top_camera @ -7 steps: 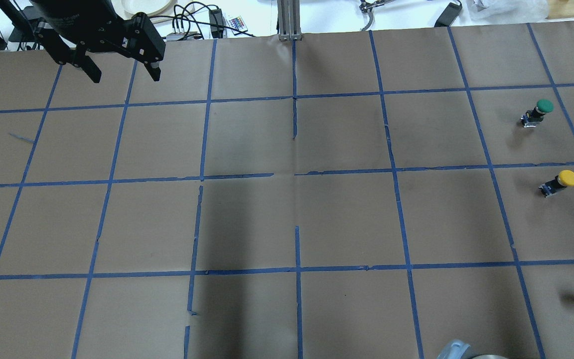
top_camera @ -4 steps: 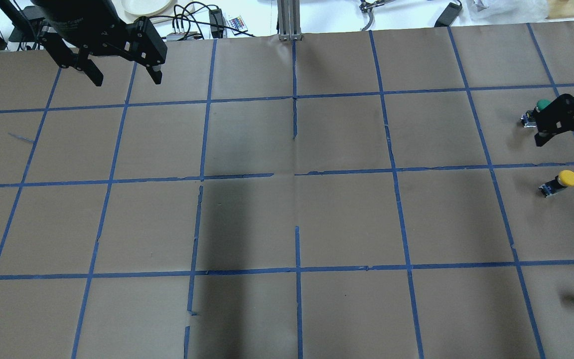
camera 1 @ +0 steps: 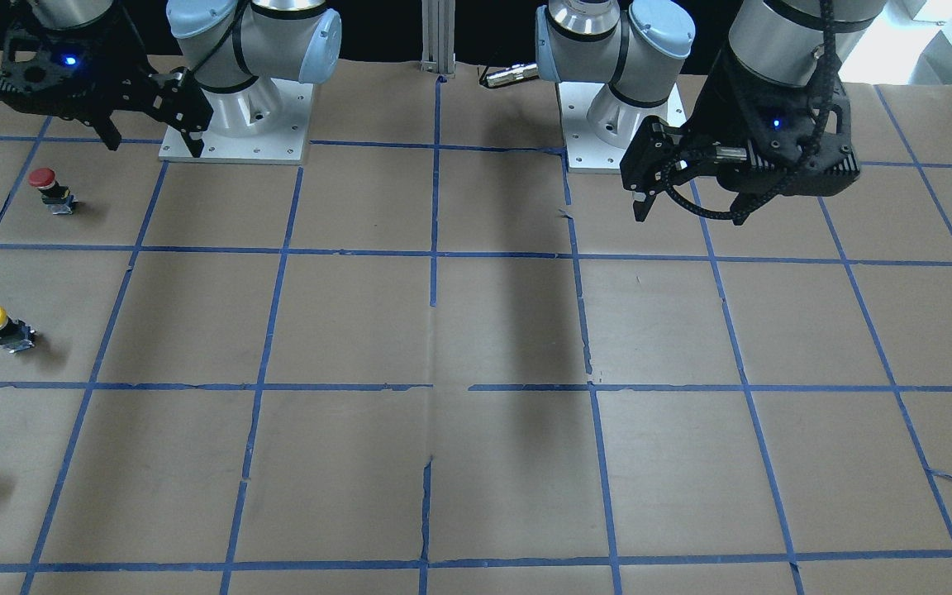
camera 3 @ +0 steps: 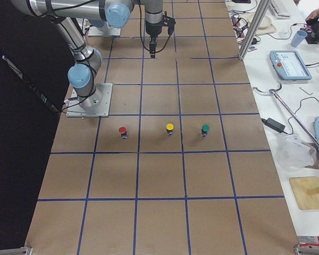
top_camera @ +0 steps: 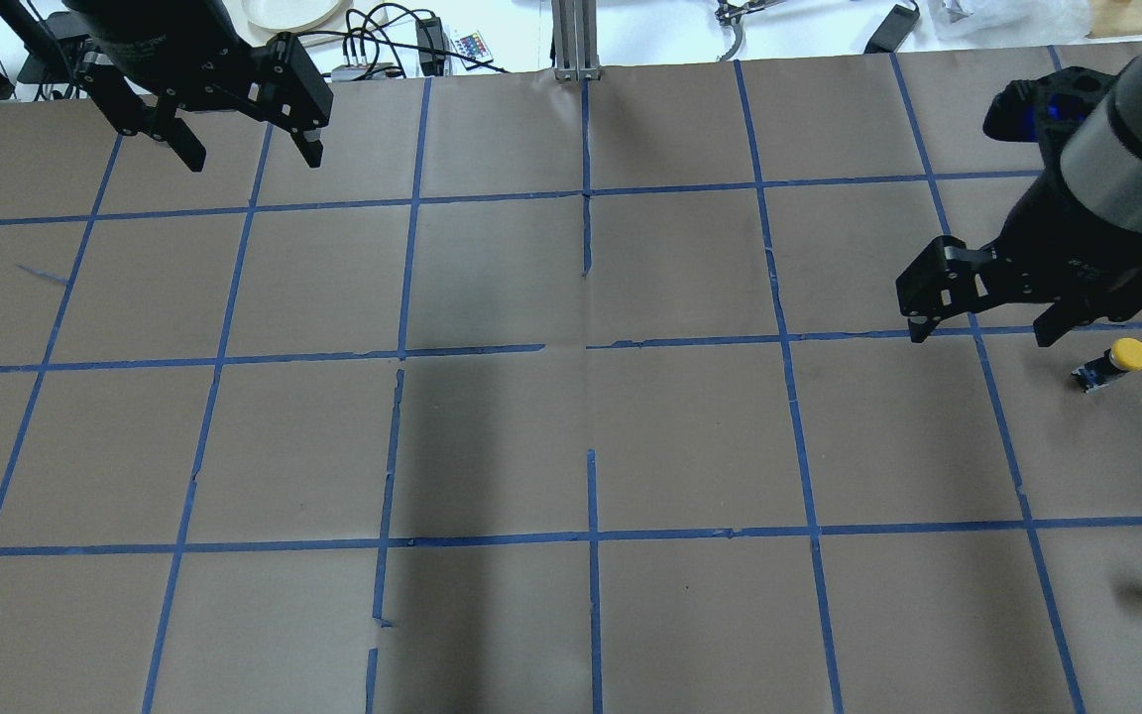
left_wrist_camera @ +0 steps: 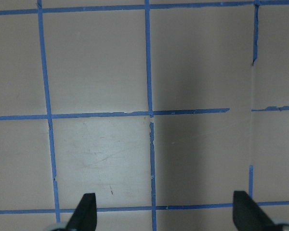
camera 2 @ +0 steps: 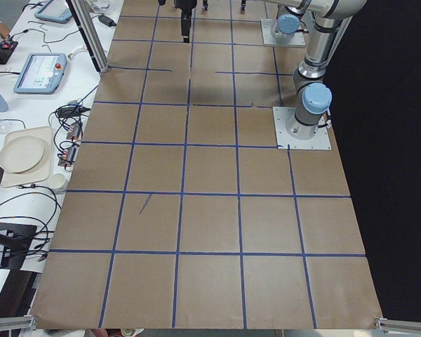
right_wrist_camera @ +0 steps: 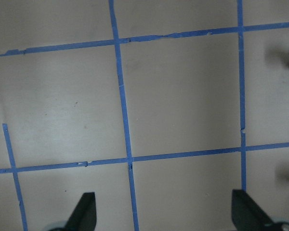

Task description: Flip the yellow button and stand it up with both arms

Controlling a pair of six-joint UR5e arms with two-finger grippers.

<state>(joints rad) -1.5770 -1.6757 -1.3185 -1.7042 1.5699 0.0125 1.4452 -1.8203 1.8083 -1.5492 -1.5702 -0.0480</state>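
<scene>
Resting on matte brown paper: yellow button, domed cap, blocky body. Right gripper, left gripper both spread.

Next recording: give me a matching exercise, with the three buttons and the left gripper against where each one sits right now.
Things:
1. yellow button
2. red button
3. green button
4. left gripper

Places:
a. end of the button row nearest the robot
b. open in the air, on the side of the table opposite the buttons
c. middle of the button row
d. end of the button row farthest from the robot

Pairs: 1-c, 2-a, 3-d, 4-b
</scene>
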